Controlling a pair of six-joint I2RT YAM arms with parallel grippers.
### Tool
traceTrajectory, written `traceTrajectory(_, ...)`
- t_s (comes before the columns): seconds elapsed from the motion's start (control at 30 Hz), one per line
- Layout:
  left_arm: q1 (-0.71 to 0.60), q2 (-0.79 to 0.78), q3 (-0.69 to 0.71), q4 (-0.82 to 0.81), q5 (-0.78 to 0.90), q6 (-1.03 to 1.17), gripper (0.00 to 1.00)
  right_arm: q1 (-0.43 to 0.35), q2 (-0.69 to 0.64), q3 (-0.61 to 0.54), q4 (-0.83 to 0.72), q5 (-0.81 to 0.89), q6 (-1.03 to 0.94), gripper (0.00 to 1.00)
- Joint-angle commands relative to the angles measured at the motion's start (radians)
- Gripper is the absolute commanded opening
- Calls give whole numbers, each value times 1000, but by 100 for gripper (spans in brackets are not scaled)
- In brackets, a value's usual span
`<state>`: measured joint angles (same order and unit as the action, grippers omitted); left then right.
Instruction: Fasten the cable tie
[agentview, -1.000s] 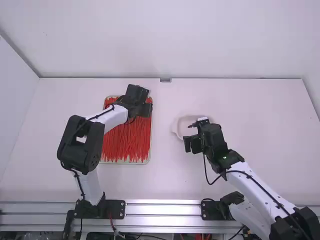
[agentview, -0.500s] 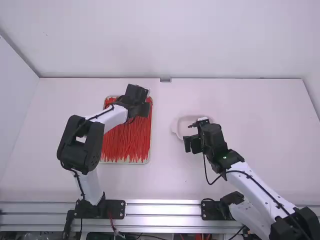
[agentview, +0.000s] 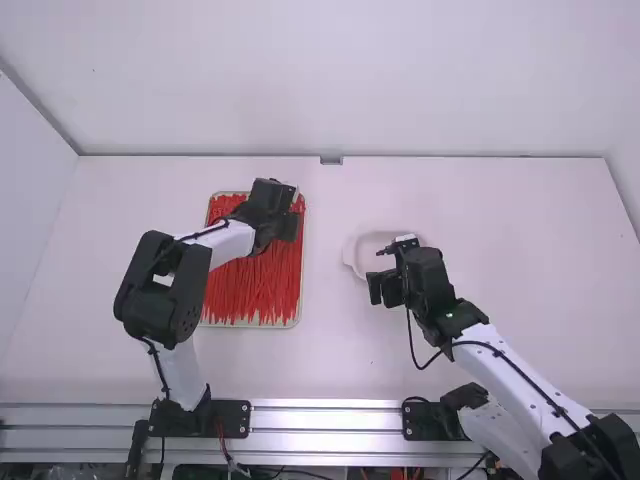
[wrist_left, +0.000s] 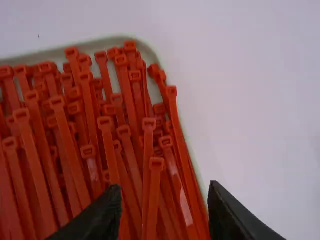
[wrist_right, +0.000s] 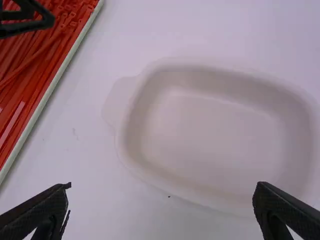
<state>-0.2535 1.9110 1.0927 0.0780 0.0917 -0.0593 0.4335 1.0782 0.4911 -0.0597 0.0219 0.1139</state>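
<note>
The ties (agentview: 255, 275) are a thick heap of thin red straps in a shallow tray (agentview: 250, 325), left of centre in the high view. They run roughly up and down the frame. In the left wrist view their square heads (wrist_left: 102, 122) bunch toward the tray's rounded corner at the top of that frame. None has been lifted out or looped, so the job looks to be at its first step: picking one tie.

The left hand (agentview: 275, 200) hangs over the tray's upper right corner. In its wrist view its two fingers (wrist_left: 97, 217) stand apart at the lower edge, with several straps lying in the gap between them but nothing pinched. I cannot tell whether the tips touch the heap.

The right hand (wrist_right: 160, 220) is right of centre in the high view, over bare table (agentview: 500, 230). Its fingers are spread wide and hold nothing. A white dish (wrist_right: 150, 95) sits just beyond them, clear of the tray.

The ties look very light, smooth and springy. They are likely to slide off the pads, and to drag neighbours along, since they overlap and cross. The strap bends easily, while the head is the one stiff, blocky part. A good hold would be on the strap close behind a head, on a tie at the heap's right edge (wrist_left: 175, 130), where fewer others lie across it. That leaves the tail free for the other hand to feed through the slot. The main risk is lifting a bundle, not one.
</note>
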Motion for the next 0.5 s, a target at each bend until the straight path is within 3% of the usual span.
traceTrajectory(0.0,3,18,-5,11,-3,3,50,-1,-6,32,0,1,2,98)
traceTrajectory(0.13,2,18,-5,6,-3,3,60,-1,-6,32,6,2,2,98)
traceTrajectory(0.47,8,18,90,-164,21,35,60,-1,-6,32,7,2,2,98)
